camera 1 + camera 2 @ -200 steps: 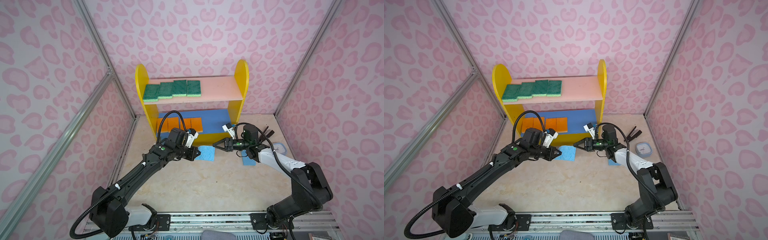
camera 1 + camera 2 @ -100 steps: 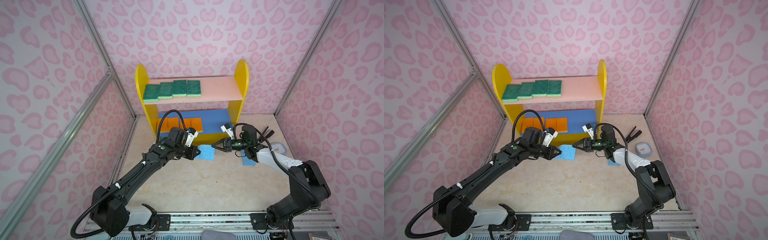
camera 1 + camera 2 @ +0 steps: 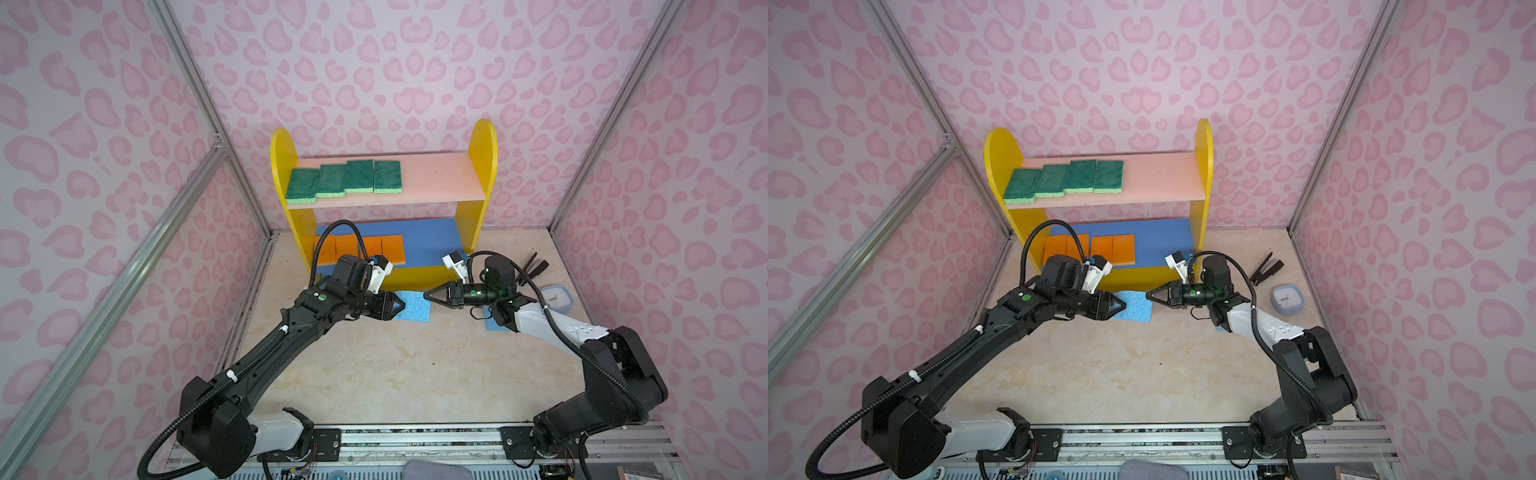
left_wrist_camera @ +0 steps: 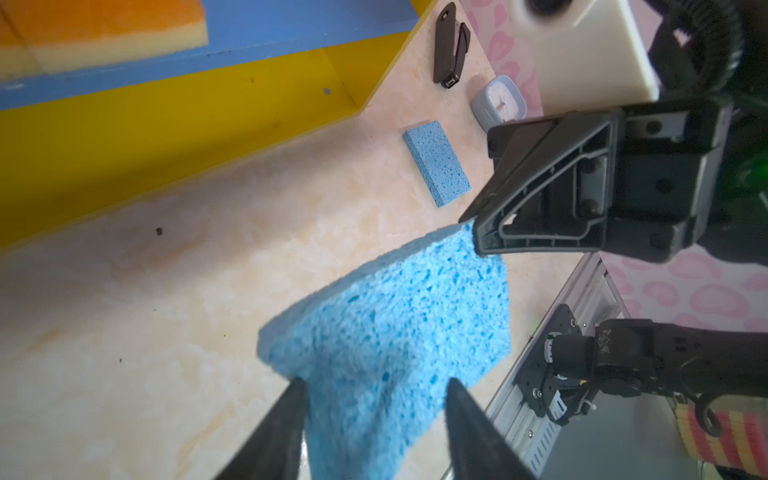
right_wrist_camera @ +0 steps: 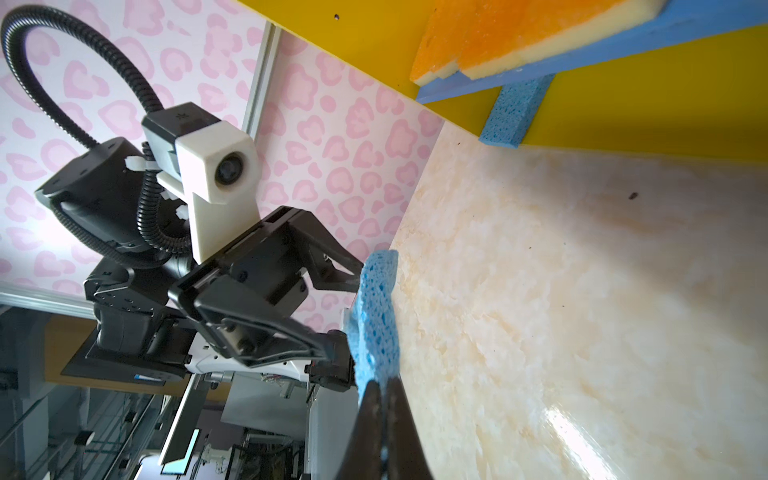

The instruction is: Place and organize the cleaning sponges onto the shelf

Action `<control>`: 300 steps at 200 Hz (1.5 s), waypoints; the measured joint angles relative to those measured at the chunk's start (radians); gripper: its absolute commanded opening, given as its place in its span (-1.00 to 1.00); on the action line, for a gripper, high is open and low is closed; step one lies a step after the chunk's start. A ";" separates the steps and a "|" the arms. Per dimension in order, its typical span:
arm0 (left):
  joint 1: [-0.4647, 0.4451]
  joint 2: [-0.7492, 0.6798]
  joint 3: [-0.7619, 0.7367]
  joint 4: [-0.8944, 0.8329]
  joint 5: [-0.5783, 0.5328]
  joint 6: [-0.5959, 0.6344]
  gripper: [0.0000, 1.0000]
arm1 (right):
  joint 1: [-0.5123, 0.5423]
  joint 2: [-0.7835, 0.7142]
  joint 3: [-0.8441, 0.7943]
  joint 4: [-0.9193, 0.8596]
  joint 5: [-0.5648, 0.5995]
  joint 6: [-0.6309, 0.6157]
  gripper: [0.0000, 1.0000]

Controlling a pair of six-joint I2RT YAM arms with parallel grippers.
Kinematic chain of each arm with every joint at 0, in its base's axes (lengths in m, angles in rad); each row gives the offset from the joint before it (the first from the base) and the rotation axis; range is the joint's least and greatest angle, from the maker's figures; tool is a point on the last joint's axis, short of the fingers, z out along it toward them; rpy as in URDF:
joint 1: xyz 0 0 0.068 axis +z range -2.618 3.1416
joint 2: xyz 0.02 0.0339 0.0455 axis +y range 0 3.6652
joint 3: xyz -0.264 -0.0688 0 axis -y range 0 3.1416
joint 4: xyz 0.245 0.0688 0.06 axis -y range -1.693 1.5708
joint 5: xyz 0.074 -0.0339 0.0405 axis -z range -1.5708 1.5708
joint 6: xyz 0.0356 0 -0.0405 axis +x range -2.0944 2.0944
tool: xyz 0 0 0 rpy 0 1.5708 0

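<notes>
A light-blue sponge [image 3: 412,306] [image 3: 1136,308] hangs well above the floor in front of the shelf [image 3: 482,166] [image 3: 1202,166]. My right gripper [image 3: 426,296] [image 5: 384,384] is shut on its corner, which is pinched thin between the jaws. My left gripper [image 3: 400,305] [image 4: 374,382] stands open with its jaws spread on either side of the sponge [image 4: 395,332]. Several green sponges [image 3: 345,178] lie in a row on the pink board. Several orange sponges [image 3: 361,249] lie on the blue board. A second blue sponge [image 4: 436,166] [image 3: 494,325] lies flat on the floor, partly under my right arm. A third blue sponge [image 5: 515,112] sits below the blue board.
A black stapler [image 3: 534,266] [image 3: 1266,270] and a light-blue square clock [image 3: 557,297] [image 3: 1286,299] lie on the floor at the right, near the wall. Pink patterned walls close in the left, back and right sides. The arms' rail runs along the front.
My left gripper has opened off the blue sponge. My right gripper has shut on the sponge's corner.
</notes>
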 measured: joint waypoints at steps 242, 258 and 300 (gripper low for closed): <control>0.023 -0.903 -0.728 -0.066 -0.864 -0.724 0.95 | 0.467 0.554 -0.061 0.790 1.331 0.656 -1.00; 0.025 -0.964 -0.752 -0.090 -0.894 -0.750 0.95 | 0.478 0.594 0.005 0.779 1.352 0.673 -1.00; 0.026 -1.060 -0.802 -0.130 -0.937 -0.801 0.95 | 0.482 0.686 0.156 0.747 1.397 0.702 -1.00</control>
